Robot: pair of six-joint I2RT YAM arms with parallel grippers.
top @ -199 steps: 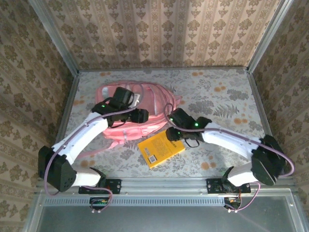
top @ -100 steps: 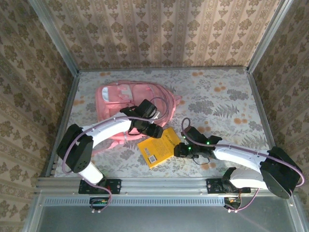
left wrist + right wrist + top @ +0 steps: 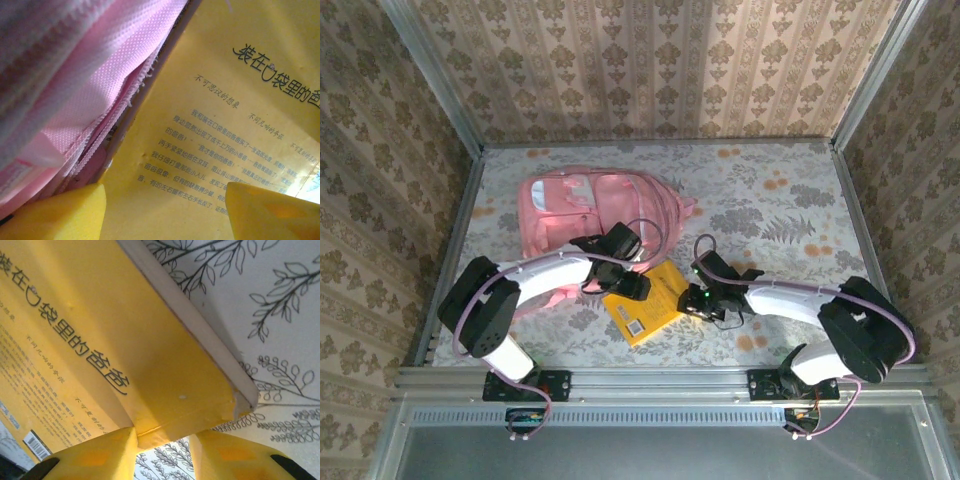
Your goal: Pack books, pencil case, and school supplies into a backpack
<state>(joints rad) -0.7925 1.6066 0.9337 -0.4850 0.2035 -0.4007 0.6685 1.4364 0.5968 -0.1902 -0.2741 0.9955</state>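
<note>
lower centre of the top view: the yellow book (image 3: 648,306) lies flat on the table (image 3: 790,200). right gripper (image 3: 165,434) half open, astride its corner, not clamped. left gripper (image 3: 165,200) wide open above the cover, holding nothing. behind, upper left, the backpack (image 3: 575,205) touches the book's edge.

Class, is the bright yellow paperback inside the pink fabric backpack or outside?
Outside: the yellow paperback sits on the table beside the pink backpack.

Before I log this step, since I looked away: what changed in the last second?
The left claw swung off the backpack, down to the far edge of the yellow book; the right claw moved nearer, to its right corner. Book and backpack stayed put.
</note>
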